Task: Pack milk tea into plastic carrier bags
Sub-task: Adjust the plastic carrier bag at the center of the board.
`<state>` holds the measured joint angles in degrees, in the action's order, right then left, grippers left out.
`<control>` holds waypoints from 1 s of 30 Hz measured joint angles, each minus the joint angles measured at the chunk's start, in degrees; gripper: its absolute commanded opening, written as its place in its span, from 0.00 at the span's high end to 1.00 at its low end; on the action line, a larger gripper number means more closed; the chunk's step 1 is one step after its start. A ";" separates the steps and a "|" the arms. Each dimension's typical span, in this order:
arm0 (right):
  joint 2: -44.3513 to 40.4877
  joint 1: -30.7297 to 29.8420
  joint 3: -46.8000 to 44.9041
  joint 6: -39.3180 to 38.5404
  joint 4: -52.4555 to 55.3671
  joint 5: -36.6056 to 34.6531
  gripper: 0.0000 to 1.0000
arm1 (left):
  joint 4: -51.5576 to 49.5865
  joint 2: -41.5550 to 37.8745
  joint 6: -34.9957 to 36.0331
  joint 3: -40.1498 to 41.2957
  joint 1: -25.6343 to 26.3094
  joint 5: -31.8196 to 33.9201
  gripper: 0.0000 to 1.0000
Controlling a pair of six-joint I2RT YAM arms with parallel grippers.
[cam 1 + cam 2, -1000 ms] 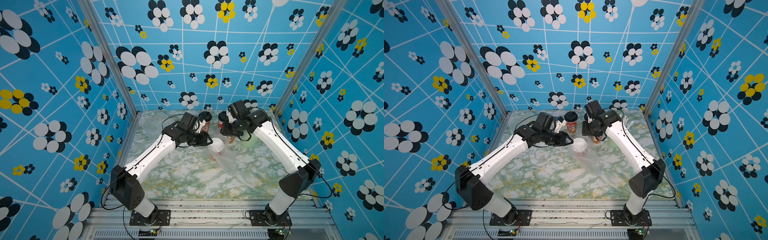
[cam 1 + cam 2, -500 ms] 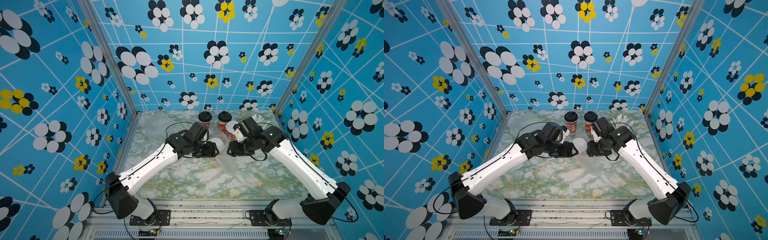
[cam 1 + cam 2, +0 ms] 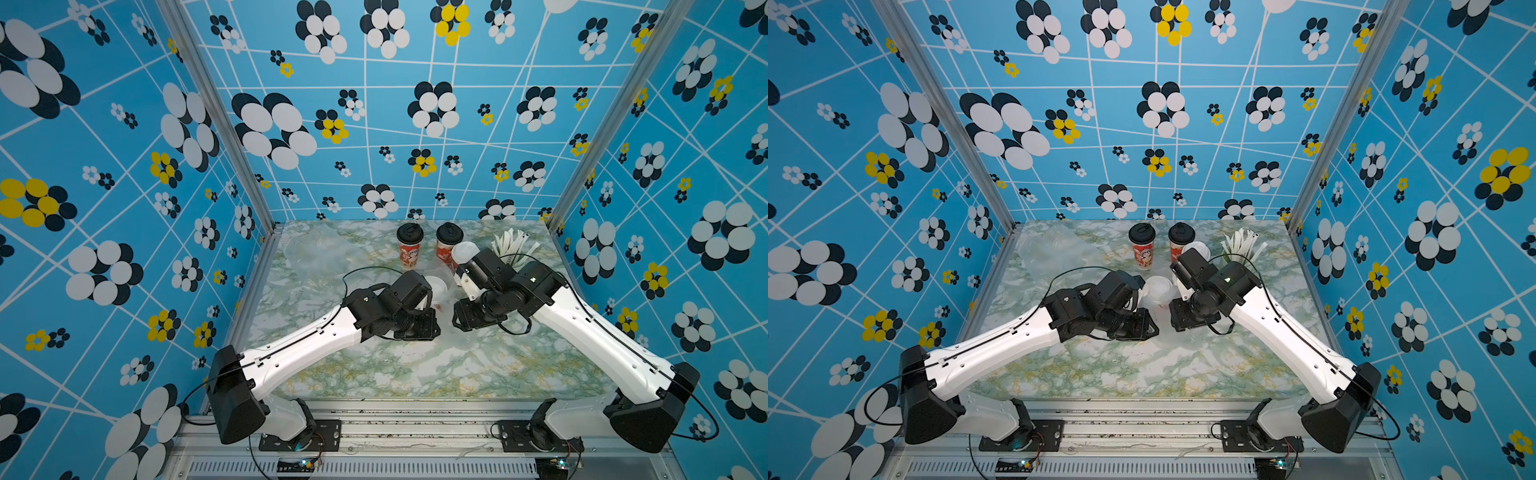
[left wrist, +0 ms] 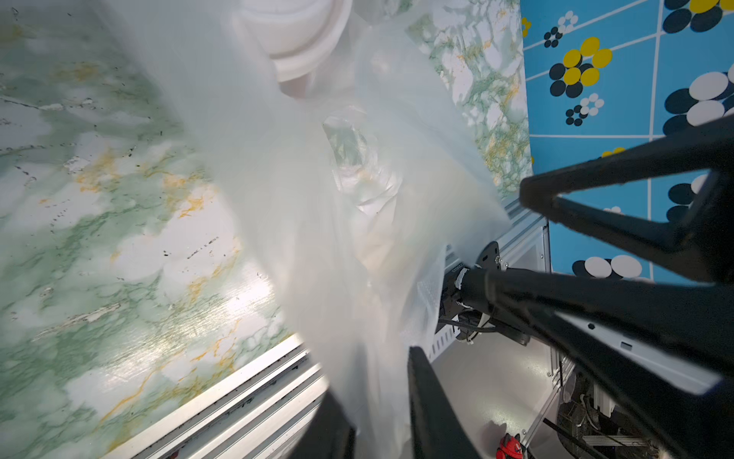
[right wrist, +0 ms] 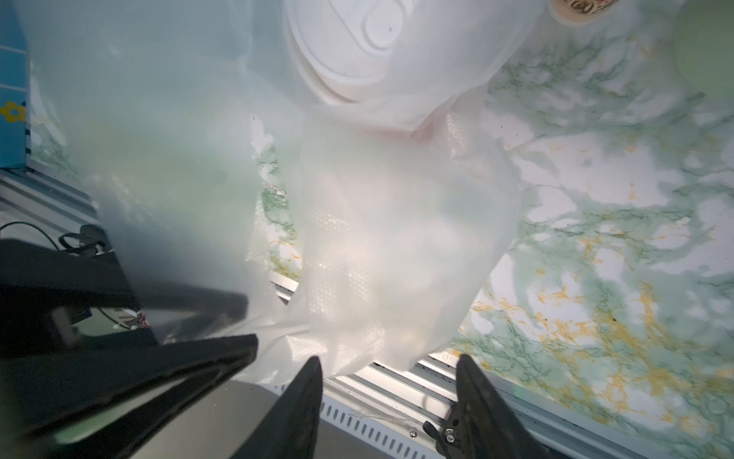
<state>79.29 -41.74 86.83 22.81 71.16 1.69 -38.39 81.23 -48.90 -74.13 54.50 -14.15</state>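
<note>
A thin clear plastic carrier bag (image 3: pixel 446 300) lies mid-table with a white-lidded milk tea cup (image 3: pixel 435 286) inside it. In the left wrist view the same cup (image 4: pixel 302 35) shows through the film. My left gripper (image 4: pixel 381 417) is closing on the bag (image 4: pixel 317 238), with film between its narrow jaws. My right gripper (image 5: pixel 387 381) stands open, and the bag's edge (image 5: pixel 377 278) hangs just beyond its tips, not gripped. Two black-lidded cups (image 3: pixel 409 249) (image 3: pixel 449 245) and another white-lidded cup (image 3: pixel 465 251) stand at the back.
A second clear bag (image 3: pixel 316 249) lies crumpled at the back left. A pale green cup of white straws (image 3: pixel 512 248) stands at the back right, close behind my right arm. The marble tabletop (image 3: pixel 395 374) runs to a metal rail at the front.
Both arms have drawn back from the rear cups toward the middle, to either side of the bag. My left jaws are closing on the bag film; the right jaws stay open.
</note>
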 measured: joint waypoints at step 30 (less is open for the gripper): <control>13.42 -5.01 11.06 -0.07 1.75 -13.66 0.85 | 5.03 -8.28 1.20 6.27 -5.77 0.22 1.00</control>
<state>92.71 -46.74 97.89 22.74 72.90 -11.97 -33.36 72.95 -47.70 -67.85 48.73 -13.93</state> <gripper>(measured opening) 0.218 0.043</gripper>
